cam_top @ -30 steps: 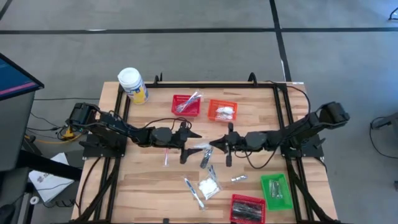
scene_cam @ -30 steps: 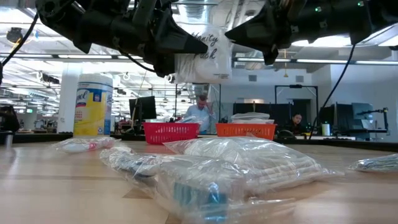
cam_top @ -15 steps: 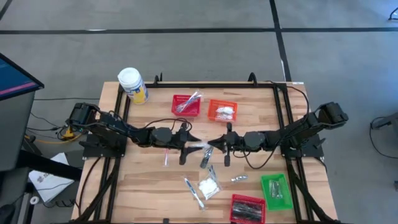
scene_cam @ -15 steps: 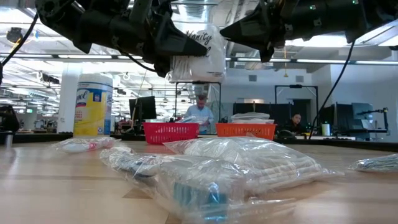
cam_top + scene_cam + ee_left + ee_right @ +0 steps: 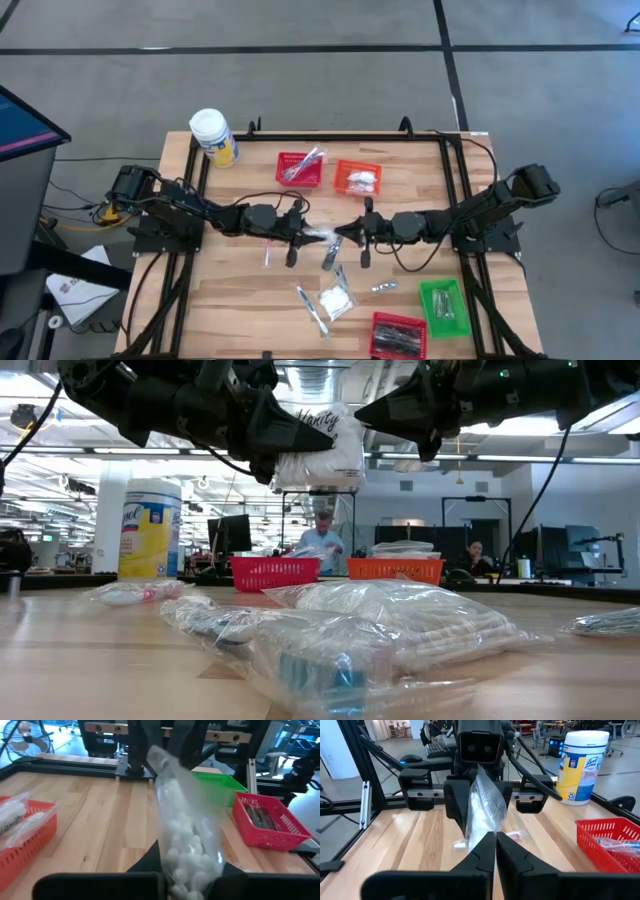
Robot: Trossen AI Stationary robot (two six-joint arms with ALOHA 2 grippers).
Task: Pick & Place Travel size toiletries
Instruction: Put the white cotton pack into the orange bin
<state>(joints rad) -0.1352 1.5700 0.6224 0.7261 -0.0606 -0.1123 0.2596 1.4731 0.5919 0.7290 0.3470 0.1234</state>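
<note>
Holding 1 clear packet [image 5: 318, 235] between them, both grippers meet mid-table, above the wood. Left gripper [image 5: 303, 233] is clamped on 1 end of the bag, right gripper [image 5: 337, 234] pinched tight on the other, so it hangs off the table between the 2 arms; looks like a hand-over in progress, though which arm ends up with it can't be told.

Packet: thin crinkly clear plastic, full of small white balls [image 5: 187, 851], prob. cotton; printed lettering on 1 face shows in the low view [image 5: 320, 445]. Soft, light, should deform easily.

Progress, judged from the layout: partly done. Red basket [image 5: 299, 168] and orange basket [image 5: 357, 178] near the far edge each hold wrapped items; green basket [image 5: 443, 305] and 2nd red basket [image 5: 399, 334] at the near right corner also have contents. Left to do: several loose toiletries on the near half of the table, incl. a white packet [image 5: 336, 300], slim sticks [image 5: 311, 308] and a small pink-tipped item [image 5: 268, 254] towards the left.
</note>
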